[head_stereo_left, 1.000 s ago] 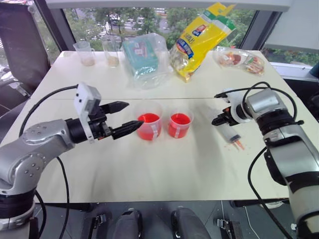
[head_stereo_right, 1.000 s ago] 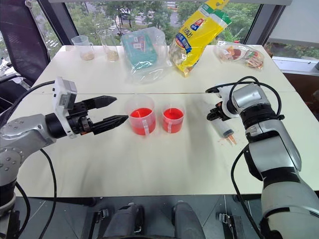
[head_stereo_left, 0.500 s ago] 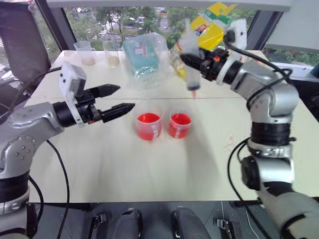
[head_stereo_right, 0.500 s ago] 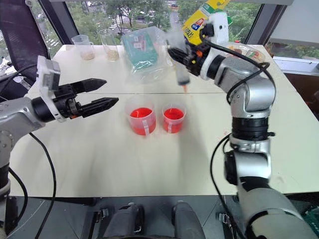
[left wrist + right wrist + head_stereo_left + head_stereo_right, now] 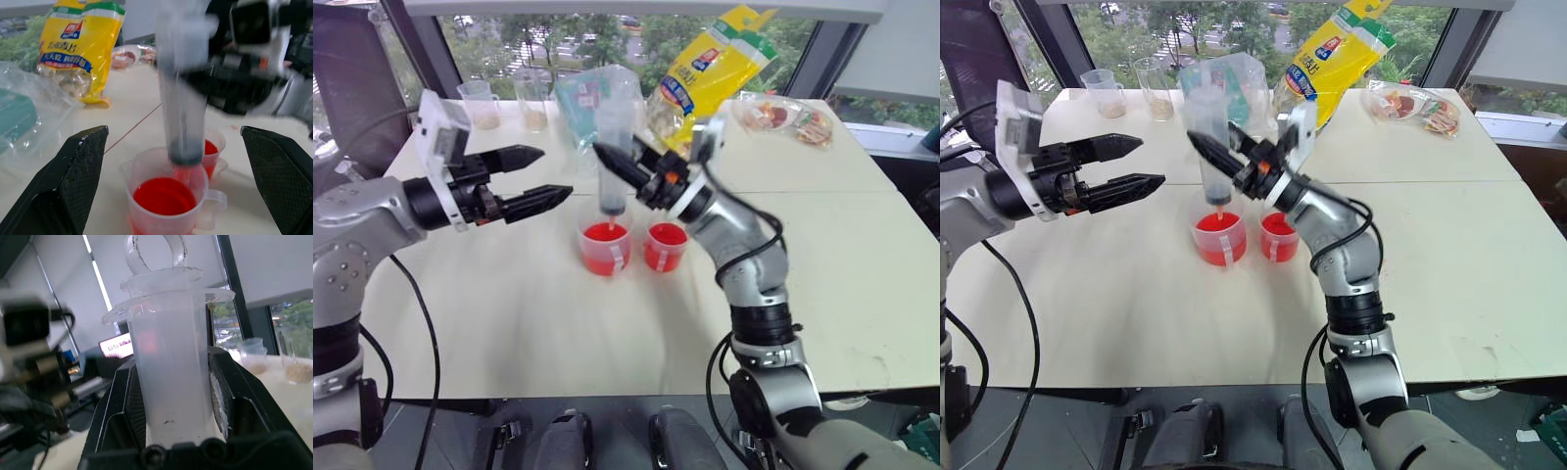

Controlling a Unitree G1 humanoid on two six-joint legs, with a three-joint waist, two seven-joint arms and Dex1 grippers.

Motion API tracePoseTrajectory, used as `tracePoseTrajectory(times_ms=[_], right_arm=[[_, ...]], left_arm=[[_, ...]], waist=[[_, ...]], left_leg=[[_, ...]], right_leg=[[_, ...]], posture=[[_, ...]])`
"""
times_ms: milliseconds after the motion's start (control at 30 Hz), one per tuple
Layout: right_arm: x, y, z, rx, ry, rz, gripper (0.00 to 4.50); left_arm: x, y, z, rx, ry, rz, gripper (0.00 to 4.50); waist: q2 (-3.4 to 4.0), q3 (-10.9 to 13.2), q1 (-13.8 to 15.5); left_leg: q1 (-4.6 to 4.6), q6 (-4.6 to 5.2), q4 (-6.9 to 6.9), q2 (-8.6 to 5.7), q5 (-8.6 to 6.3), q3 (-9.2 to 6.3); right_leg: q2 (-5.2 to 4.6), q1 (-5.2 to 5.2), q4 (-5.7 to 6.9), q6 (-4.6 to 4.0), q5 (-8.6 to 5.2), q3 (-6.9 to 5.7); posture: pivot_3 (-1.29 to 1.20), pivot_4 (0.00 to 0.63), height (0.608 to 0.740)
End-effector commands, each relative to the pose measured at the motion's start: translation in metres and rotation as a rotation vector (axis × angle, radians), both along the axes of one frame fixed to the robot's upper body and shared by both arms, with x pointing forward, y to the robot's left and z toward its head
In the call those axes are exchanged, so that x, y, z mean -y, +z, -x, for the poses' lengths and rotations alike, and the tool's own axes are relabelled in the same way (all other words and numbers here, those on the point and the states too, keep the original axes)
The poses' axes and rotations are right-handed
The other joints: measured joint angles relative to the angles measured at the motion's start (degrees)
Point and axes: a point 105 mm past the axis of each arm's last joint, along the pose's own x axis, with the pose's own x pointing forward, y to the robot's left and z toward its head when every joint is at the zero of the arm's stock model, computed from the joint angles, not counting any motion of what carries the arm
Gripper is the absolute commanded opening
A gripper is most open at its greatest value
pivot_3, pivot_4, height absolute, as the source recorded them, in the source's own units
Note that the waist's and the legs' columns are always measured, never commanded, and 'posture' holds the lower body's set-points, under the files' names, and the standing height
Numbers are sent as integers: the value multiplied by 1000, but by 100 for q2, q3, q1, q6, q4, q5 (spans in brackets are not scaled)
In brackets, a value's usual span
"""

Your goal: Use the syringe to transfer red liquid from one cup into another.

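Note:
The syringe (image 5: pixel 612 147) stands upright with my right gripper (image 5: pixel 614 164) shut on its clear barrel (image 5: pixel 171 382). Its orange-red tip hangs just over the red liquid (image 5: pixel 164 197) in the larger cup (image 5: pixel 605 249). The smaller cup (image 5: pixel 666 246), also holding red liquid, stands beside it on the right. My left gripper (image 5: pixel 558 172) is open and roughly level, a little left of the syringe and above the larger cup, touching nothing. Its two fingers (image 5: pixel 63 186) stand wide on either side of the syringe in the left wrist view.
At the back of the white table (image 5: pixel 509 313) lie a yellow bag (image 5: pixel 705 73), a clear bag with a teal box (image 5: pixel 597 108) and a snack packet (image 5: pixel 783 116). Two measuring cups (image 5: pixel 480 103) stand at the back left.
My right arm has swung the syringe up from the table's right side and leftward to above the larger cup, turning it upright. My left gripper has risen a little, still open.

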Motion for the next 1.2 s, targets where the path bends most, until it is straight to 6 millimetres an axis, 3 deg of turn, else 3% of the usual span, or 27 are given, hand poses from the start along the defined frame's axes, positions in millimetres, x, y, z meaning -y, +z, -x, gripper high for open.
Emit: tracePoseTrajectory(times_ms=[33,133,400,700,1200], right_arm=[[-3,-3,6,82,-8,20,1385],[-3,-20,5,78,-27,52,1385],[-2,-42,4,82,-75,102,1385],[-8,-53,1,78,-84,123,1385],[-19,-59,7,100,-37,164,1385]], left_arm=[[4,12,7,41,-34,0,4500],[7,12,8,34,-51,3,4500],[18,-1,11,-15,-102,13,4500],[31,-15,11,-50,-133,10,4500],[43,-21,-1,-64,-148,41,4500]], waist=[[0,0,4],[0,0,6],[0,0,8],[0,0,9],[0,0,12]], left_leg=[[0,0,0,0,0,0],[0,-1,1,0,1,0],[2,-3,1,0,2,0],[3,-4,1,0,2,0],[5,-5,1,-1,3,-1]], right_leg=[[0,-1,0,0,0,0],[0,0,0,0,0,0],[0,1,3,0,0,0],[-1,2,3,0,0,0],[0,4,4,0,0,0]], posture=[[0,150,740],[0,150,740],[0,150,740],[0,150,740],[0,150,740]])
